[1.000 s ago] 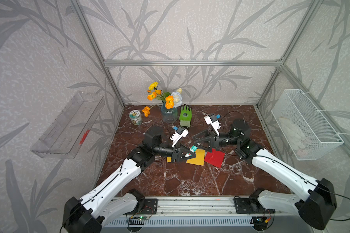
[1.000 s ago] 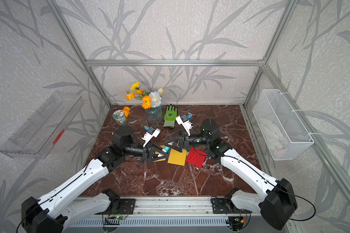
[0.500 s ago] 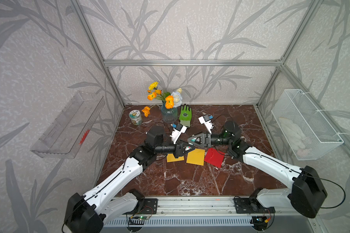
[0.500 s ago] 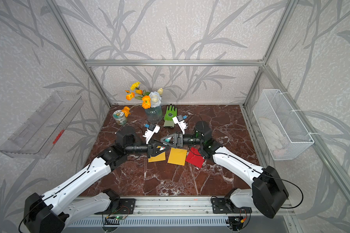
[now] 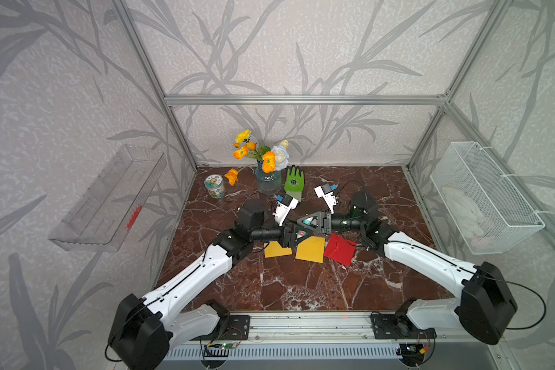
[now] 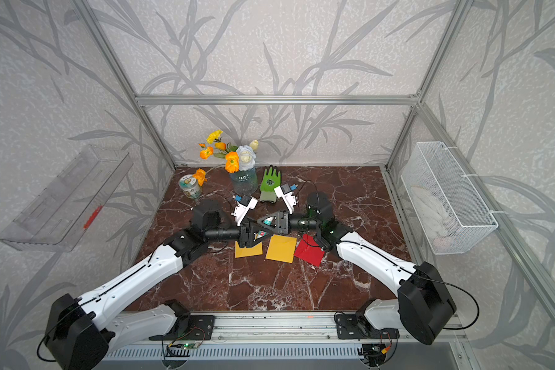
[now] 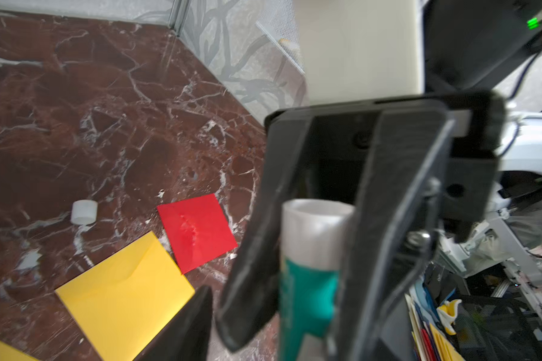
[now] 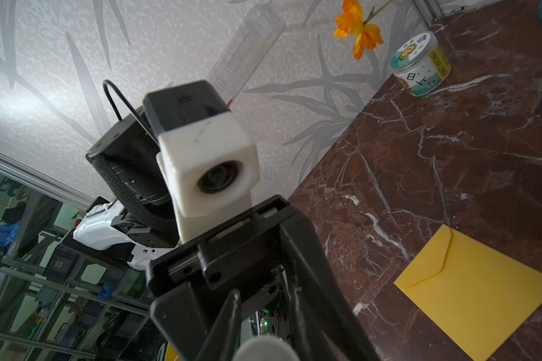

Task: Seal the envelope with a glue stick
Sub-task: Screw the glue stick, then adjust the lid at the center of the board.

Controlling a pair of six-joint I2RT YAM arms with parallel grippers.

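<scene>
Cylindrical glue stick (image 7: 310, 250); veined, perhaps marble, table (image 7: 107, 125).

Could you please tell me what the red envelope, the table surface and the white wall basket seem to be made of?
Red envelope: matte paper, thin and flat with a wrinkled dent. Table surface: glossy red-brown marble or a marble-look laminate, judging by white veins and sheen. White wall basket: probably painted wire mesh, a fine see-through grid.

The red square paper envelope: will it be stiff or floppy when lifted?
Probably floppy: the red square paper envelope looks thin and creased. Likely light; lying flat on the smooth marble table, it may slide when pushed.
</scene>
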